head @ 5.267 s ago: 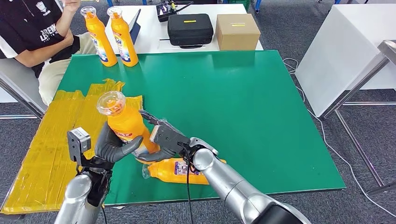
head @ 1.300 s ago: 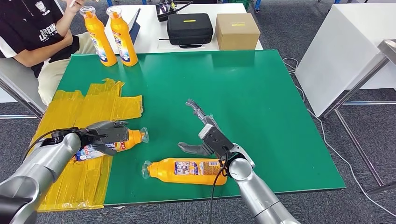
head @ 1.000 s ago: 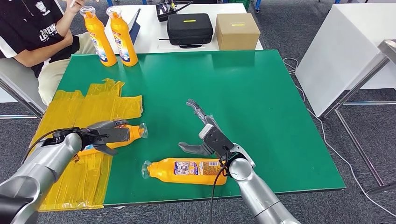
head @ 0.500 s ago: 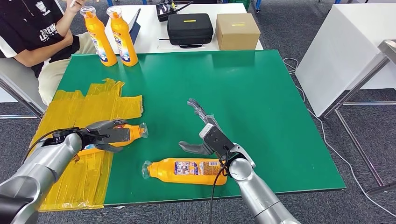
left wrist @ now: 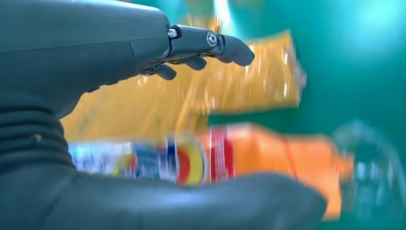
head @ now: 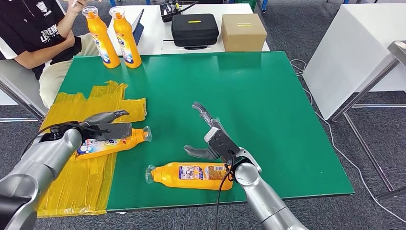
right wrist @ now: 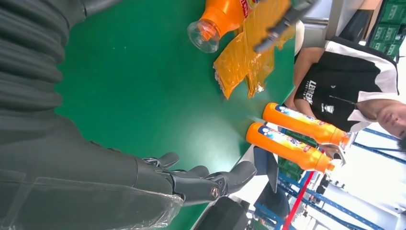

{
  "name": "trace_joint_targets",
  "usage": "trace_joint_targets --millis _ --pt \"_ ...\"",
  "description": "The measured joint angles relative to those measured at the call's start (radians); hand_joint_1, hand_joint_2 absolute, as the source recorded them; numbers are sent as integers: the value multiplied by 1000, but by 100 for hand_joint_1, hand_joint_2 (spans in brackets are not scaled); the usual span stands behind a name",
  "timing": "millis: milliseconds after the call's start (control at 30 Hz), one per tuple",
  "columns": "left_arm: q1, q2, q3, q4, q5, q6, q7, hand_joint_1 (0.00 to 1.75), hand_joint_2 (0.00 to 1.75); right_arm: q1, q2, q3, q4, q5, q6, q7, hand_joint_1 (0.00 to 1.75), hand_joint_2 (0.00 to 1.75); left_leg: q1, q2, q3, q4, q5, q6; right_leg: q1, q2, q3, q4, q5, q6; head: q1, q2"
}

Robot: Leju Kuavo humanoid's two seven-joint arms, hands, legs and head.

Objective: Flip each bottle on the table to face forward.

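lab, green table (head: 268,105), white tables (head: 158,33), crates (right wrist: 390,28)

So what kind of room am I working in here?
Probably a robot test lab or workshop, not a home: a green work table patched with yellow tape, white benches holding a black case and cardboard box, and a person seated alongside.

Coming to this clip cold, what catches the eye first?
Bright orange bottles on a green table: one bottle lies across the yellow plastic sheet at the left, with the left hand open just above it. A second lying bottle sits near the front edge beside the open right hand. Two upright bottles stand at the far left corner, by a seated person.
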Motion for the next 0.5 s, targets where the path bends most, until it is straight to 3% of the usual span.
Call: trace_joint_targets --millis 167,400,500 --pt "-45 14 -27 -93 0 4 -8 0 0 3 1 0 3 9 -7 -2 0 175 0 0 0 0 0 0 0 0 0 0 0 0 0 0" --pt "-80 75 -74 -285 26 -24 26 0 0 7 9 -1 3 39 -9 -1 0 175 0 0 0 0 0 0 0 0 0 0 0 0 0 0" --pt "-68 96 -78 -376 86 26 38 0 131 15 12 -1 -2 111 -42 21 0 175 0 0 0 0 0 0 0 0 0 0 0 0 0 0"
